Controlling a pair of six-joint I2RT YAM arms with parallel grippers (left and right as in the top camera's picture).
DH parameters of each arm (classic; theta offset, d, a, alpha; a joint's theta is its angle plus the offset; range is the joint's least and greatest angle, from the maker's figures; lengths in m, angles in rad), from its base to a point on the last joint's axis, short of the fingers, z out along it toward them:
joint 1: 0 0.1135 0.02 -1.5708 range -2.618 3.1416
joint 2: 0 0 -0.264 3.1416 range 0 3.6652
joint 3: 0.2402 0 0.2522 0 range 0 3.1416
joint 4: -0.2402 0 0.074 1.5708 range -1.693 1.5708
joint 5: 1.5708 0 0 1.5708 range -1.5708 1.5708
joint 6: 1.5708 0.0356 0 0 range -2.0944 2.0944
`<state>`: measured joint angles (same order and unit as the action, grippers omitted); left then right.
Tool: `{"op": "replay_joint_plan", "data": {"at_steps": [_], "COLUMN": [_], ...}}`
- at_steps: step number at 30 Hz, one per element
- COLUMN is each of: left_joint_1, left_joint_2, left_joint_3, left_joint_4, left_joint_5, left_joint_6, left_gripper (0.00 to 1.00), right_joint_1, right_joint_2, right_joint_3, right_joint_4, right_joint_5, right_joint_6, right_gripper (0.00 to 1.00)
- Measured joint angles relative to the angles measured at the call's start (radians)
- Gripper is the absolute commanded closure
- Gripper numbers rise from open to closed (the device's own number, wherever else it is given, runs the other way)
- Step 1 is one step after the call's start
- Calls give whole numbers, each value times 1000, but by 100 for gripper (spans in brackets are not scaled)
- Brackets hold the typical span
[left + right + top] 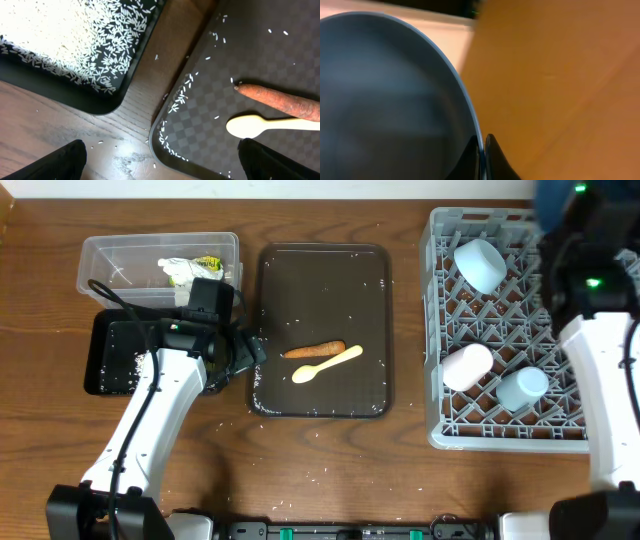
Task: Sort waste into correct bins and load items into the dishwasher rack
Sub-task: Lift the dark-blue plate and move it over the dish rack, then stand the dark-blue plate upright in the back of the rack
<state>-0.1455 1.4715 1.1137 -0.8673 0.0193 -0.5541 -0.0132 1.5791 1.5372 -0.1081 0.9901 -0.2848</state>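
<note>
Rack point(437, 330), at the table's right edge, held bowl point(480, 264), pink cup point(467, 366) and blue cup point(523, 388); paper point(185, 272) lay in the far-left tub point(100, 255). Carrot stick point(314, 350) and spoon point(325, 364) awaited sorting on the brown tray point(320, 290). Left hand point(162, 160) released; right hand point(483, 145) clenched on the plate point(385, 100).

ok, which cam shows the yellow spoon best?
Overhead: whole spoon visible on the brown tray beside the carrot stick. Left wrist is closer but crops the handle at the frame edge. Right wrist shows none of it.
</note>
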Motion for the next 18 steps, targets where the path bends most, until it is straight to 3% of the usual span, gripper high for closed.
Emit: {"op": "replay_joint_plan", "data": {"at_steps": [7,18], "left_joint_1": [0,0], "left_joint_2": [0,0], "left_joint_3": [0,0], "left_joint_4": [0,0], "left_joint_5": [0,0], "left_joint_6": [0,0], "left_gripper": [1,1], "right_joint_1": [-126,-233], "right_joint_2": [125,264], "right_joint_3": [0,0], "right_joint_4": [-4,41], "right_joint_5": [37,31], "right_joint_6": [-189,-249], "right_gripper": [99,99]}}
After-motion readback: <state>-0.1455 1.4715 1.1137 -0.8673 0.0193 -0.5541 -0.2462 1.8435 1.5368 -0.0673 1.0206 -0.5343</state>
